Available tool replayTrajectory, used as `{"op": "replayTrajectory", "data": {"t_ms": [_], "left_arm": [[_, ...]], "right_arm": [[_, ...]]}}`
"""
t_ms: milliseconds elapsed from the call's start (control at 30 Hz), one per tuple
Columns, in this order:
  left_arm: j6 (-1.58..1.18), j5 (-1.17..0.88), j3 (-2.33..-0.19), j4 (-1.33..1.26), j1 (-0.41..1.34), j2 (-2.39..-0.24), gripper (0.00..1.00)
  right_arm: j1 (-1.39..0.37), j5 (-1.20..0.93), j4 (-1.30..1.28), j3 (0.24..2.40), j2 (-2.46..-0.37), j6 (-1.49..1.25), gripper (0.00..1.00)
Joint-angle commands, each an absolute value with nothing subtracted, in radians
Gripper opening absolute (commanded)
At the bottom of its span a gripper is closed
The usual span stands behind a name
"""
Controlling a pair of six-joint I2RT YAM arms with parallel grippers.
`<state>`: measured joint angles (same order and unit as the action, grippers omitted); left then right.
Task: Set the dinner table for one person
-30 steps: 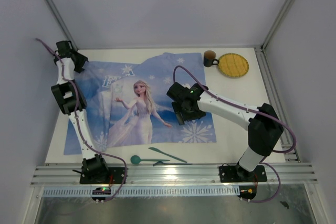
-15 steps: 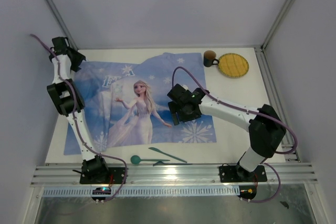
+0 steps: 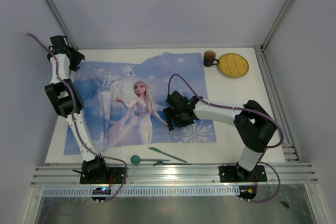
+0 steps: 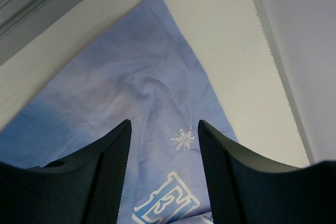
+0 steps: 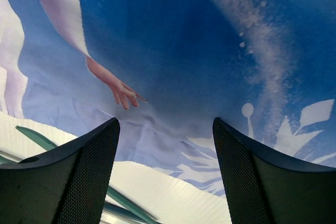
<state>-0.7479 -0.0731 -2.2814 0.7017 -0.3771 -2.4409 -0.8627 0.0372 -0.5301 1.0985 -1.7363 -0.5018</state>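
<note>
The dinner table [image 3: 236, 103] is a white top inside silver rails, and a blue printed cloth [image 3: 121, 103] covers most of it. My left gripper [image 3: 68, 55] hovers open over the cloth's far left corner, and the left wrist view shows that gripper [image 4: 164, 129] with only cloth [image 4: 131, 87] between its fingers. My right gripper [image 3: 174, 116] is open low over the cloth's near right part. The right wrist view shows it [image 5: 165, 127] empty above the cloth [image 5: 173, 51], near its front hem. A brown mug [image 3: 210, 57] and a round yellow plate [image 3: 233, 65] stand at the far right.
A green spoon [image 3: 142, 159] and a green knife [image 3: 168, 154] lie on the bare strip between the cloth and the front rail. A green utensil [image 5: 37, 136] shows just past the hem in the right wrist view. Grey walls close in left, back and right.
My right arm has folded and drawn its gripper left and a little nearer over the cloth. My left gripper has shifted slightly left toward the far corner. Both stay open.
</note>
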Motion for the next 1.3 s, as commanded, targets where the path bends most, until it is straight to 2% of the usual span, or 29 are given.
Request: {"op": "replayTrajectory", "data": {"t_ms": [0,300,800,1267], "left_arm": [[-0.736,-0.086,-2.278,0.706,-0.382,-2.344,0.57],[-0.726,-0.069,-2.278,0.719,-0.383,-2.306,0.57],[-0.710,-0.061,-2.286,0.735,-0.383,-2.261,0.57],[-0.712,-0.077,-2.281,0.744,-0.383,-2.273,0.57]], "right_arm": [[-0.862,-0.032,-0.456,1.078,-1.741,-0.512,0.76],[-0.862,-0.055,-0.590,1.060,-1.724,-0.499,0.76],[-0.862,-0.121,-0.595,0.917,-1.631,-0.583,0.76],[-0.864,-0.109,-0.637,0.764,-1.405,-0.692,0.76]]}}
